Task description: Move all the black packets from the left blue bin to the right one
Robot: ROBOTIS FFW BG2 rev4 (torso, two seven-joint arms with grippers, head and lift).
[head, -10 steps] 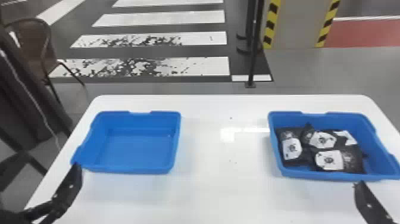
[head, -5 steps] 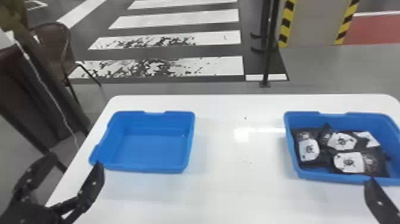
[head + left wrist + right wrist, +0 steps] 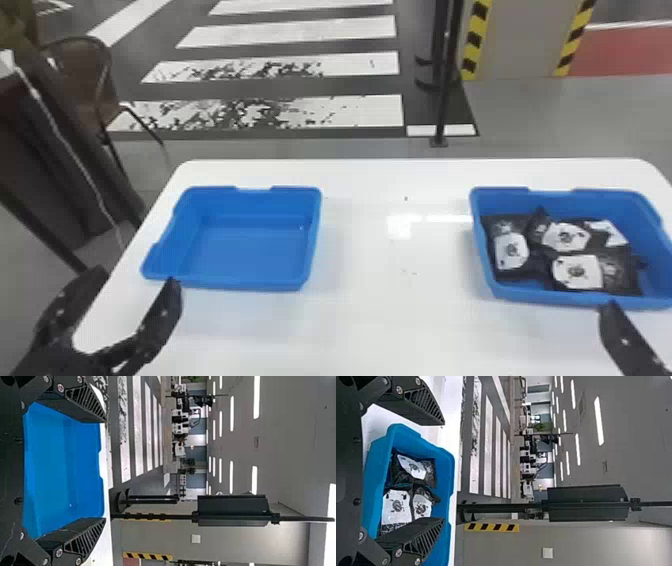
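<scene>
Currently, black white-labelled packets (image 3: 577, 272) lie in the right blue rectangular bin (image 3: 540, 296), towards the right edge of the white table (image 3: 400, 320). The left black gripper (image 3: 137, 276) and right black gripper (image 3: 622, 335) have their fingers spread.

1. I see two blue rectangular plastic bins: left bin (image 3: 245, 282), right bin (image 3: 545, 297).
2. I can make out four black packets with white labels (image 3: 577, 272), partly overlapping.
3. I have two black flat-fingered grippers: left gripper (image 3: 135, 276), right gripper (image 3: 625, 342).
4. I see one smooth white table (image 3: 365, 320).
5. I see one dark metal-framed chair (image 3: 82, 77).
</scene>
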